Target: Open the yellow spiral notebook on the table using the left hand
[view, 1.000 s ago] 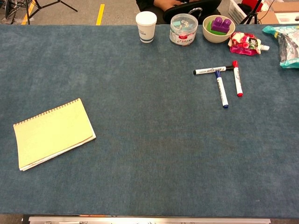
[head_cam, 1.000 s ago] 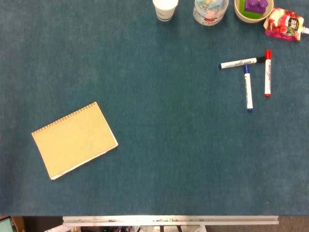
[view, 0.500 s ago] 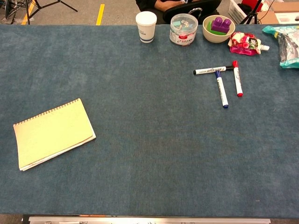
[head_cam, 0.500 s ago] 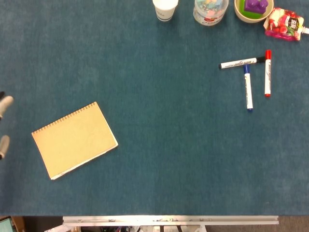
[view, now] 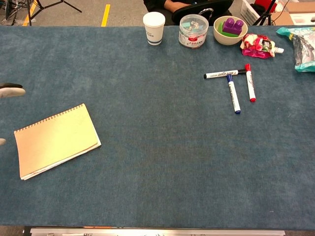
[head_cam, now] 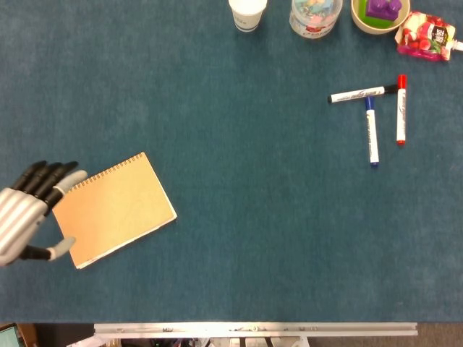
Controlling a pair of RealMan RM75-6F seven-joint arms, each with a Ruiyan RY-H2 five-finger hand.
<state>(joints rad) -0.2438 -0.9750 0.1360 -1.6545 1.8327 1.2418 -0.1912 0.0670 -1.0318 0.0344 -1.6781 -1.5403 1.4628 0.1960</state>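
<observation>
The closed yellow spiral-bound paper notebook [head_cam: 112, 210] lies flat on the blue felt-covered table [head_cam: 239, 217]. Over its spiral-edge corner hovers the left hand [head_cam: 29, 213], fingers spread and empty. Three whiteboard markers [head_cam: 372, 116] lie well apart from the notebook.

One notebook [head_cam: 112, 210], three markers [head_cam: 371, 137], one cup [head_cam: 247, 13], one bowl [head_cam: 362, 18].

1. We see the table [head_cam: 231, 238] covered in matt, slightly fuzzy blue cloth.
2. We see the yellow spiral notebook [head_cam: 114, 210] with a matt paper cover and wire binding.
3. Left of the notebook, the left hand [head_cam: 25, 213] looks like ribbed silver and black plastic.
4. We see glossy plastic markers [head_cam: 372, 130] and a paper cup [view: 154, 28].
</observation>
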